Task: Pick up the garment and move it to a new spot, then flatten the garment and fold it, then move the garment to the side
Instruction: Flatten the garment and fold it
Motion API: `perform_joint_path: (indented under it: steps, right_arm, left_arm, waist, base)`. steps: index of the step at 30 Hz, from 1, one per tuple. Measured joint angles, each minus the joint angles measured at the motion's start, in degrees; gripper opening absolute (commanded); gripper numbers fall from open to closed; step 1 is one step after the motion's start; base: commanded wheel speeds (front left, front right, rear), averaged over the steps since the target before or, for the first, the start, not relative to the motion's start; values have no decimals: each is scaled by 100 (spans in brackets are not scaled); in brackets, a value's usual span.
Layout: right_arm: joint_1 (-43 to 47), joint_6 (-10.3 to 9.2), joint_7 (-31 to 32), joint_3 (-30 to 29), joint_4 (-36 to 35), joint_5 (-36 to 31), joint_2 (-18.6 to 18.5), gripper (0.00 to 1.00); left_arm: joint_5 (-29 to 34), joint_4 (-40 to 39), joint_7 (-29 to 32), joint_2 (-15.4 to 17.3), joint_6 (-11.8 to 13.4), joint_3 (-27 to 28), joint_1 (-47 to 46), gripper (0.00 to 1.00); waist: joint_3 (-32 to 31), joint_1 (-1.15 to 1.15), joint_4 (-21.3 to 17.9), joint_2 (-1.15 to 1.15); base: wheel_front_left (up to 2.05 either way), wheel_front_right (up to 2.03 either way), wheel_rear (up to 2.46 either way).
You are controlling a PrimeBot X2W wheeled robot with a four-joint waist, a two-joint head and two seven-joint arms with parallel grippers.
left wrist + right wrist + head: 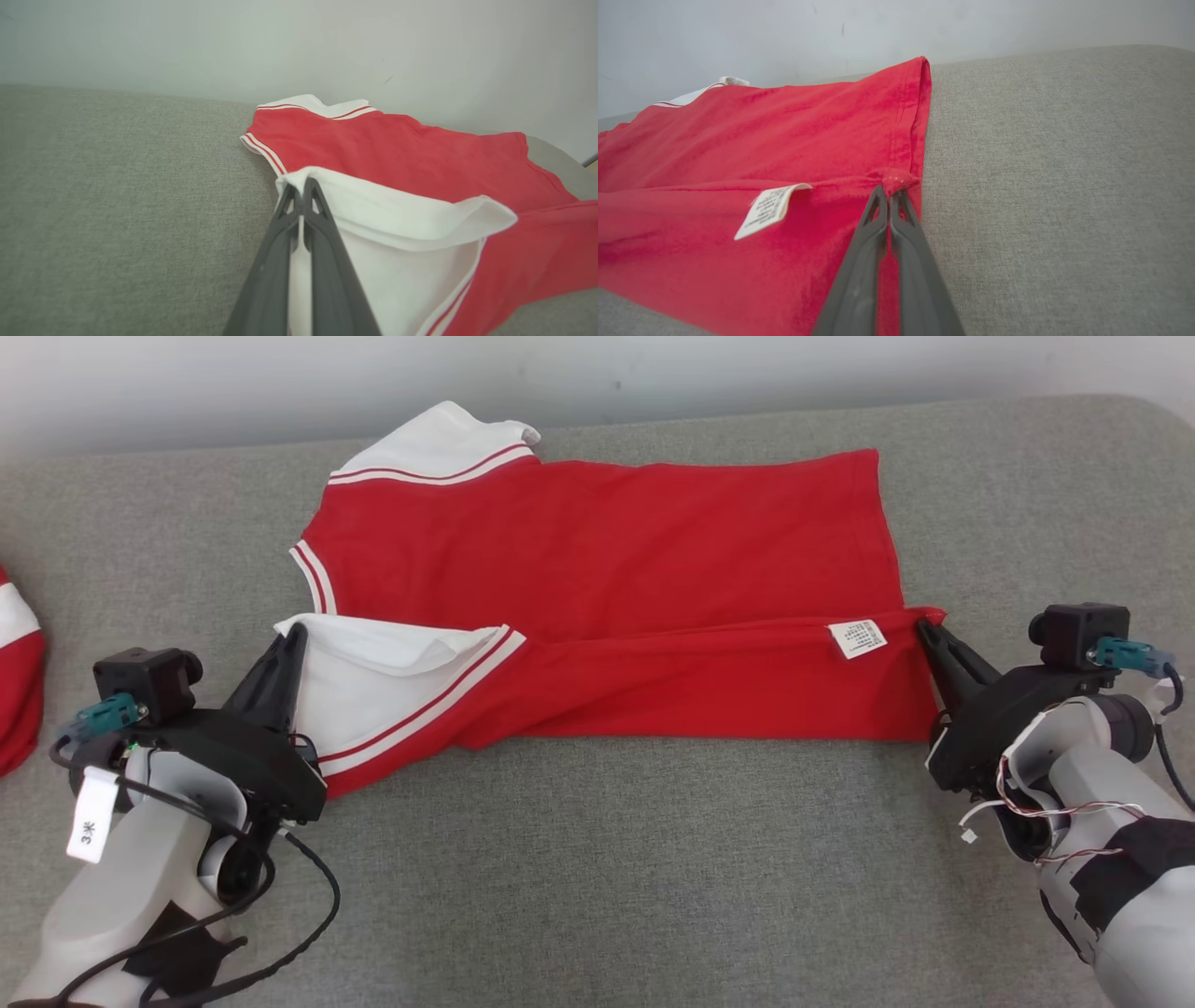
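The red knit garment (pixel 607 551), white-sleeved and trimmed in red stripes, is spread sideways across the grey woven cushion surface (pixel 597 896). Its near long edge is raised and laid partly over the rest, so that a lengthwise fold is half formed. The edge of the near white sleeve is pinched between the closed fingers of the left gripper (pixel 292 639). The red hem corner just beside the small white care label (pixel 857 638) is pinched in the same way by the right gripper (pixel 926 627) (no gap is visible between either pair of fingers beyond the cloth itself). The fabric is judged to be light, limp and somewhat stretchy: it will sag between the two holds, and such thin pinches at the very edge could be pulled free if tension is applied unevenly. Holds at corners and seams, where the cloth is doubled and stitched, are thought best, with both ends carried together so that a straight fold line is made.
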Motion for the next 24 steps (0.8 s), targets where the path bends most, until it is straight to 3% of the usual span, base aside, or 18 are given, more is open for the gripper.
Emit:
perform_joint_path:
  steps: [6,7,8,9,17,24]
  right_arm:
    - [-133,0,-146,308,236,224,33,0]
    - [-146,0,-176,354,268,242,30,25]
    - [-157,0,-203,403,299,267,30,50]
    - [-166,0,-241,452,324,293,29,100]
    - [-185,0,-526,757,389,463,-86,100]
    - [61,0,-716,766,100,353,-272,100]
  left_arm:
    - [-179,279,-71,-1,-1,-249,-145,0]
    - [-149,343,-74,12,0,-267,-174,0]
    - [-140,386,-76,12,0,-265,-194,36]
    - [-140,414,-90,3,-1,-249,-199,100]
    - [300,84,-91,-54,10,242,25,100]
    - [1054,-972,-93,-137,414,1201,863,100]
  waist:
    - [-14,0,1,0]
    - [-24,0,6,0]
    - [-37,0,10,0]
    - [-51,0,15,0]
    - [-247,-1,59,0]
    - [-454,-1,75,-1]
  base:
    - [0,0,0]
    - [0,0,0]
    - [0,0,0]
    - [0,0,0]
    - [0,0,0]
    - [0,0,0]
